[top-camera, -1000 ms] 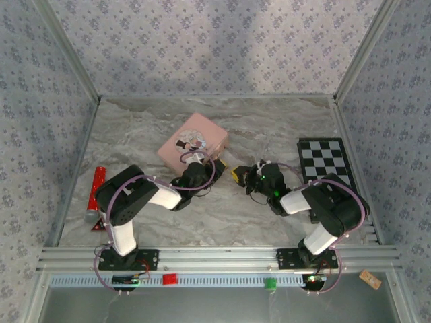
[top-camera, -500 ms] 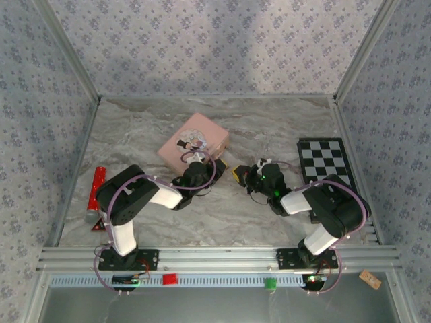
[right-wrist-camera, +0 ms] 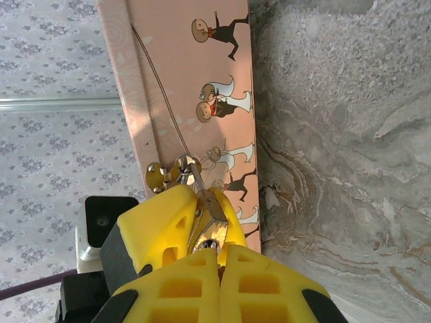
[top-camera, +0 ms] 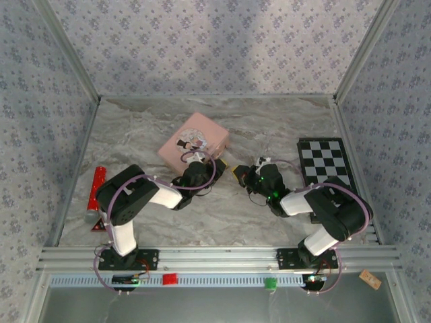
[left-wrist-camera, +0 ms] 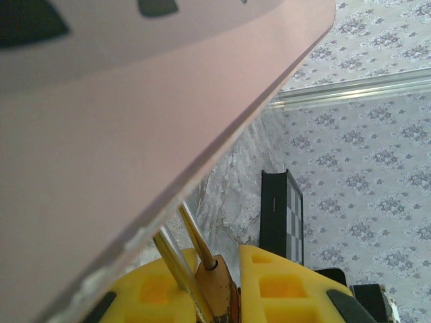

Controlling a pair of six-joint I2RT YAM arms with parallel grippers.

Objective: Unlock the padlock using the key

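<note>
Both arms (top-camera: 135, 195) are folded low toward the pink cartoon-printed tin (top-camera: 194, 138). The tiny brass-gold padlock (left-wrist-camera: 219, 299) at its edge is clamped by the left gripper (left-wrist-camera: 217, 282); the right gripper (right-wrist-camera: 219, 256), just beside, is fully closed.

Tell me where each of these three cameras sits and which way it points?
Top external: above and behind the arm bases, looking down on the table; both arms show whole.
Left wrist: on the left arm, looking along the left gripper, shut on the padlock beside the pink tin.
Right wrist: on the right arm, looking along the right gripper, shut on a small key, at the tin's printed side.
Shared: both wrist views see padlock and tin.
</note>
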